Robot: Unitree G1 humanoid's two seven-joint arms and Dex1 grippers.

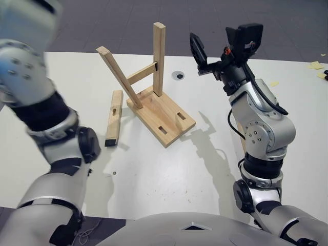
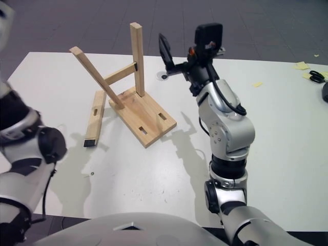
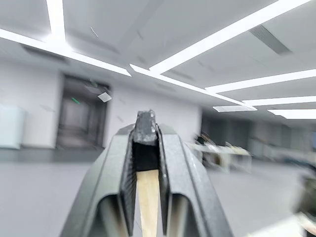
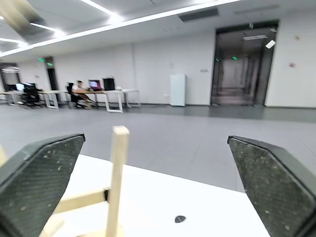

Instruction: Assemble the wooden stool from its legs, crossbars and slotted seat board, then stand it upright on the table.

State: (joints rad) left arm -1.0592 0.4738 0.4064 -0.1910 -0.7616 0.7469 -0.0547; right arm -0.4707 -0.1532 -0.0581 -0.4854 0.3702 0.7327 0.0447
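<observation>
White table (image 1: 164,169), grey floor (image 1: 102,20) beyond, left fingers (image 3: 170,168) clamping wooden piece (image 3: 148,202), right fingers (image 4: 39,173) spread wide

left fingers (image 3: 175,168) pinch a wooden strip (image 3: 148,202); right fingers (image 4: 42,173) raised, spread wide.

1. In the left wrist view, the left end effector (image 3: 146,123) pinches a pale wooden piece (image 3: 148,202). The picture's lower edge cuts the piece off, so you cannot tell which part it is.
2. The room behind it is smeared, and its furniture is unreadable.
3. Your left arm (image 1: 25,36) blurs and runs off the left eye view's top corner.
4. The right wrist view crops both spread fingers (image 4: 39,182) of the right end effector (image 4: 155,139). The upright leg (image 4: 117,182) loses its foot below the frame.
5. A speck (image 1: 114,173) on the worktop (image 1: 169,179) is too small to identify.
6. A dark object (image 2: 325,91) is clipped at the right eye view's edge.
</observation>
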